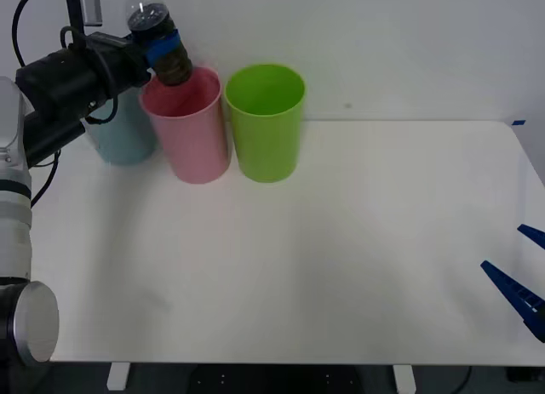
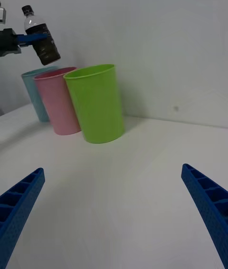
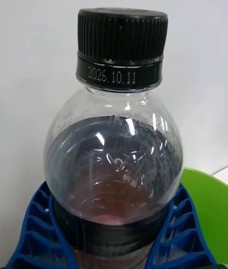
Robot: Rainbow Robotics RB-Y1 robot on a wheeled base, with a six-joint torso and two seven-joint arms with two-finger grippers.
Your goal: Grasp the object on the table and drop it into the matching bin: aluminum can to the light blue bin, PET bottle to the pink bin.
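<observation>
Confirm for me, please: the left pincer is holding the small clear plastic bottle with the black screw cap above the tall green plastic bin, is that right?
Not quite. The left pincer does grip the small clear plastic bottle with the black screw cap, but it hangs above the tall pink plastic bin, not the tall green plastic bin beside it. The front view shows this.

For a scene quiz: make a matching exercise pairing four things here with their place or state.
Things:
1. PET bottle
2. pink bin
3. green bin
4. right end effector

Places or states:
A. open, well above the table's right edge
B. between the other two bins
C. held tilted above the pink bin's rim
D. rightmost of the bins

Pairs: 1-C, 2-B, 3-D, 4-A
</observation>
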